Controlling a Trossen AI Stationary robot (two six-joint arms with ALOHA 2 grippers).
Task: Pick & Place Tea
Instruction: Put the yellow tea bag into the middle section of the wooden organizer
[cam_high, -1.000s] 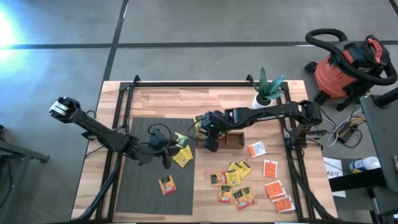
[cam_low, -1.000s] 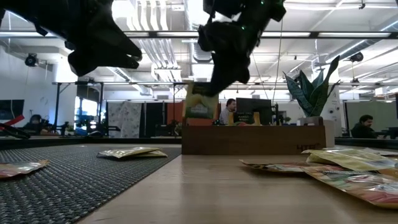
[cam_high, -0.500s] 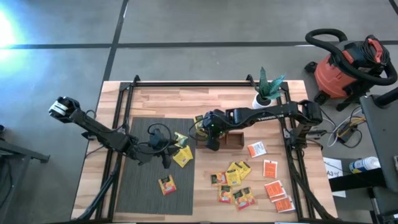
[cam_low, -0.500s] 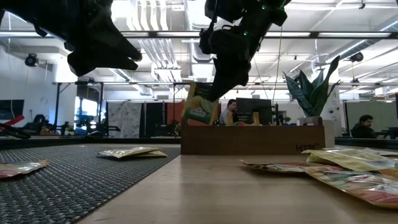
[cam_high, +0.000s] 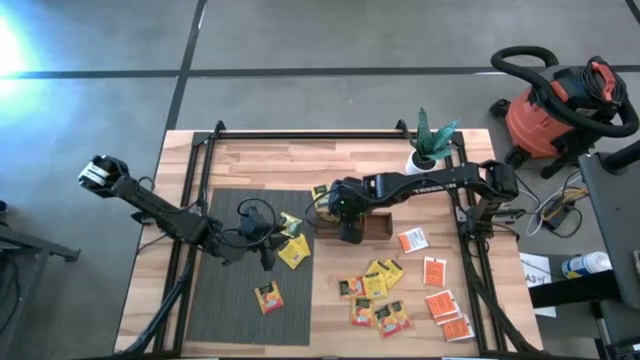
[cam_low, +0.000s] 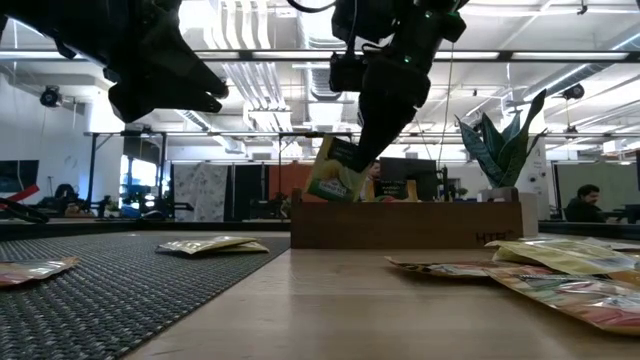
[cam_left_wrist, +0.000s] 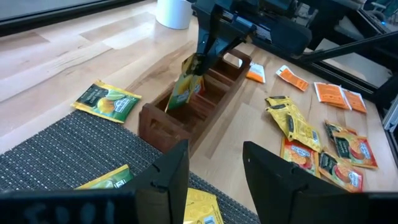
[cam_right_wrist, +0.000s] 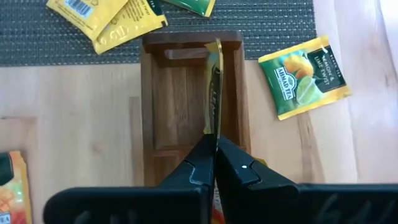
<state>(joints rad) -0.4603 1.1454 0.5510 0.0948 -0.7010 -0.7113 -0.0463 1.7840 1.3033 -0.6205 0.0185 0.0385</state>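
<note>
Your held tea sachet (cam_right_wrist: 212, 87) is yellow-green and hangs edge-on above the end compartment of the brown wooden tray (cam_right_wrist: 166, 106), the compartment nearest the dark woven mat (cam_high: 245, 265). In the low view the sachet (cam_low: 335, 170) is tilted, with its lower edge close to the top of the tray wall (cam_low: 405, 226); you cannot tell there whether it touches the wood. The right gripper (cam_right_wrist: 215, 152) has its fingers pressed together on the sachet's top edge, pinching it, and it sits over the tray's mat-side end in the high view (cam_high: 348, 212).

Just beside the tray, on bare table (cam_high: 260, 165), one yellow-green sachet (cam_right_wrist: 303, 74) lies flat. Two yellow sachets (cam_high: 292, 247) overlap at the mat's edge nearest the tray, and one orange-marked sachet (cam_high: 268, 297) lies alone farther down the mat.

In front of the tray, to the right of the mat, you have a loose cluster of yellow and orange sachets (cam_high: 377, 292) on the wood, with white-and-orange ones (cam_high: 437, 285) spread toward the table's right edge.

Your left gripper (cam_left_wrist: 214, 171) hovers above the mat with its fingers spread and nothing between them, well apart from the tray. A potted plant (cam_high: 430, 143) in a white pot stands behind the tray.
</note>
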